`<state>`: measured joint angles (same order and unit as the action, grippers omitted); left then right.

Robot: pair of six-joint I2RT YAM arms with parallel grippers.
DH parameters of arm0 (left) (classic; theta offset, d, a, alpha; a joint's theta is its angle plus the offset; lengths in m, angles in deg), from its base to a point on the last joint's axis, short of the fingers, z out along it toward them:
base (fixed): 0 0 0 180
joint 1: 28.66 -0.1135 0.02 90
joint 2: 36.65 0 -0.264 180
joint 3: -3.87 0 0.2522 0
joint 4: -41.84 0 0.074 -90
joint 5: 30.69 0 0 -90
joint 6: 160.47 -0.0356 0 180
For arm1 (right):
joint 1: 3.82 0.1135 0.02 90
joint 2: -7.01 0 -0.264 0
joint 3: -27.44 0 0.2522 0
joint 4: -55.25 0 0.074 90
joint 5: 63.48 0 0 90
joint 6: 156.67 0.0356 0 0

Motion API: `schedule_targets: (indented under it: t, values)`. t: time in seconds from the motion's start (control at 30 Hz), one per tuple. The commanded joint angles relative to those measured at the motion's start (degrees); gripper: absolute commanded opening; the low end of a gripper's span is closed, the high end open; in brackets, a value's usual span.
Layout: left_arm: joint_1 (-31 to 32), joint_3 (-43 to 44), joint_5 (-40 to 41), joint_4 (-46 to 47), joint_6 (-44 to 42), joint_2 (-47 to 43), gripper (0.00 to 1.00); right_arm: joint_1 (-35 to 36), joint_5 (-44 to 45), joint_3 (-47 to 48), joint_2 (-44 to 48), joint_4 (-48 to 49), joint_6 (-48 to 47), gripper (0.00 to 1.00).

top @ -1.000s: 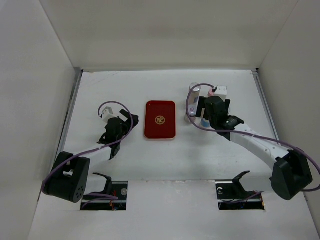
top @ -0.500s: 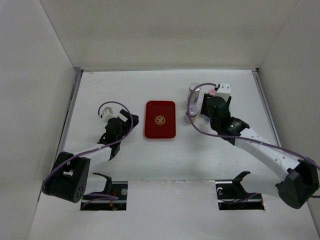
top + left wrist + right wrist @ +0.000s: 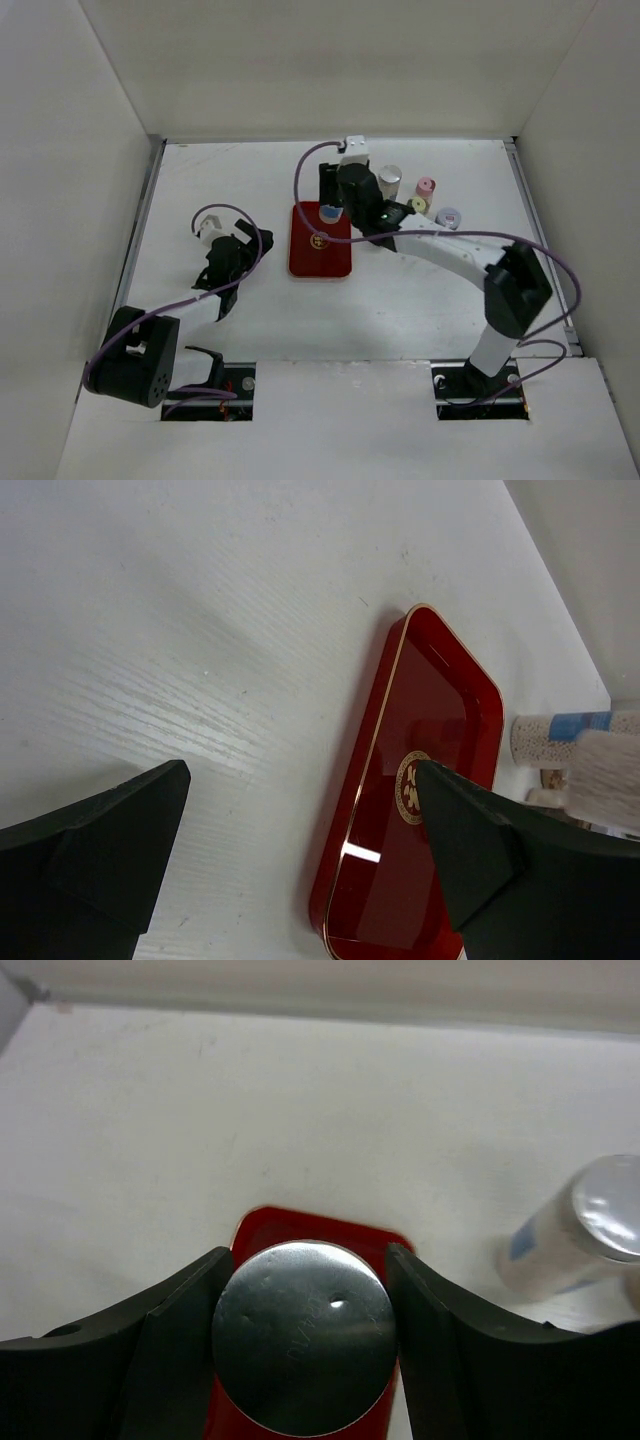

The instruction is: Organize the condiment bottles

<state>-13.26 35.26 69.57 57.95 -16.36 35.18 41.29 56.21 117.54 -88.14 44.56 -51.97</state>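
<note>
My right gripper (image 3: 331,212) reaches left over the far end of the red tray (image 3: 320,255). It is shut on a bottle with a shiny silver cap (image 3: 305,1335), with red tray (image 3: 320,1232) showing beneath. In the left wrist view another bottle (image 3: 548,737) shows a speckled body and blue label beyond the tray (image 3: 420,810); I cannot tell whether the held one touches the tray. Several bottles stand right of the tray: grey cap (image 3: 390,180), pink cap (image 3: 426,187), yellow cap (image 3: 419,205), blue-white cap (image 3: 449,217). My left gripper (image 3: 243,250) is open and empty left of the tray (image 3: 300,780).
White walls enclose the table on the left, back and right. A bottle with a pale shiny cap and blue label (image 3: 580,1230) stands to the right of my right fingers. The right arm's cable (image 3: 300,180) loops above the tray's far end.
My right arm has swung left from the bottle group, carrying the silver-capped bottle to above the tray's far end. The remaining bottles are now uncovered. The left arm has barely moved.
</note>
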Motion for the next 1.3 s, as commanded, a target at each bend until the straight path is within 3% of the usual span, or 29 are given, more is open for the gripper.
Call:
schedule_targets:
  t: [0.0, 0.27, 0.57, 0.8, 1.0, 1.13, 1.23, 1.27]
  values:
    - [-0.8, -0.7, -0.2, 2.7, 0.3, -1.4, 1.0, 0.5, -4.6, 7.8, -5.7, 7.0, -0.3, 0.49]
    - [-1.3, -1.1, -0.5, 2.8, 0.6, -1.8, 1.0, 0.8, -6.5, 17.3, -18.0, 5.5, -0.7, 0.5]
    - [-0.8, -0.7, -0.1, 2.8, 0.6, -0.9, 1.0, 1.1, -6.3, 19.5, -22.1, 6.8, -0.6, 0.51]
    - [-1.4, -0.8, -0.7, 2.8, 0.6, -0.6, 1.0, 1.3, -6.5, 20.8, -24.4, 6.3, -0.2, 0.74]
    - [-1.5, -0.8, -0.8, 2.8, 0.6, -0.6, 1.0, 1.7, -6.8, 15.0, -14.5, 7.2, -0.5, 0.86]
    - [-1.2, -0.8, -0.4, 2.9, 0.6, -1.1, 1.0, 1.6, -6.3, 3.2, -2.4, 10.4, -1.0, 0.88]
    - [-1.6, -0.8, -1.2, 2.9, 0.7, -1.0, 1.0, -1.5, -4.9, -7.4, 5.0, 11.2, 0.7, 0.83]
    - [-1.5, -0.8, -1.0, 2.9, 0.7, -1.3, 1.0, -2.9, -3.9, -10.6, 6.7, 10.9, 1.5, 0.73]
